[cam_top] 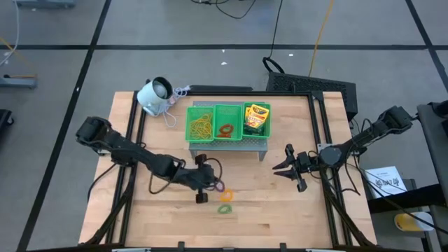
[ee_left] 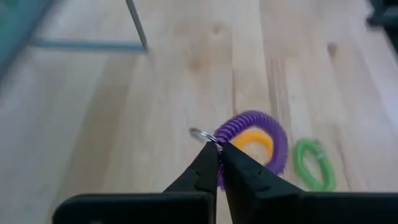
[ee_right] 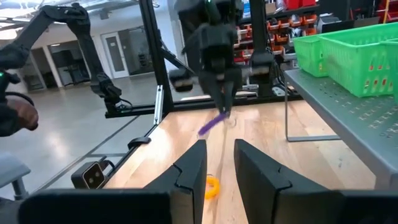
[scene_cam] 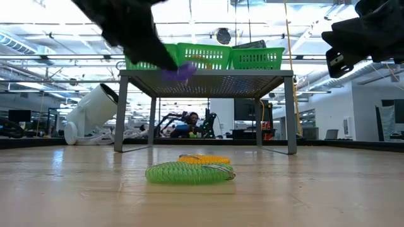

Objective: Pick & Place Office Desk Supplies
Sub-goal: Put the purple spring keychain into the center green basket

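Holding the purple ring (ee_left: pixel 261 134) clamped between its closed fingers, the left gripper (ee_left: pixel 219 163) hangs above the table (cam_top: pixel 266 210); you see the orange ring (ee_left: pixel 256 142) directly below it and the green ring (ee_left: pixel 313 163) just beside that. The right gripper (cam_top: pixel 288 168) waits well apart, fingers parted, holding nothing.
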Controlling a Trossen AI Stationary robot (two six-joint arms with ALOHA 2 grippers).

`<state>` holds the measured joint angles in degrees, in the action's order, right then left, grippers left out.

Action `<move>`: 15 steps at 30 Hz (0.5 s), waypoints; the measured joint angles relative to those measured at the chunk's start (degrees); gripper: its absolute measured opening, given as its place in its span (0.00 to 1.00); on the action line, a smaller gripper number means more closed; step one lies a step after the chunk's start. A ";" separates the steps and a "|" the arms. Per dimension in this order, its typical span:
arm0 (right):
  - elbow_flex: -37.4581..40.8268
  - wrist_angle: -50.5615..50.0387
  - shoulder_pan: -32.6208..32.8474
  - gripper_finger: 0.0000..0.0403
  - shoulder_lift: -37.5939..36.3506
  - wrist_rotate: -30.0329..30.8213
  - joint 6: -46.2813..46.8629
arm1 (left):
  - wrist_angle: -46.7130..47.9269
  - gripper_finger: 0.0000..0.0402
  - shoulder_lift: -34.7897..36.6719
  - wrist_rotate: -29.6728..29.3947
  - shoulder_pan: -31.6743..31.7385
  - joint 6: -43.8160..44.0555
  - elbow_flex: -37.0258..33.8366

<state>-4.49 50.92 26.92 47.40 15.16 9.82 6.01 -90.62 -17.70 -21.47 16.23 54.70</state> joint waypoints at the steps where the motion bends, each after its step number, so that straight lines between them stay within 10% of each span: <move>1: -0.01 0.01 0.00 0.17 0.00 0.00 0.00 | -0.24 0.04 0.98 -0.52 0.00 -0.07 0.00; 15: -0.02 0.02 0.02 0.17 0.00 0.00 0.00 | -9.39 0.04 11.18 -8.52 0.26 -12.83 0.02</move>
<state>-4.51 50.94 26.94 47.40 15.16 9.82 -3.38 -79.44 -26.23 -21.21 3.40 54.72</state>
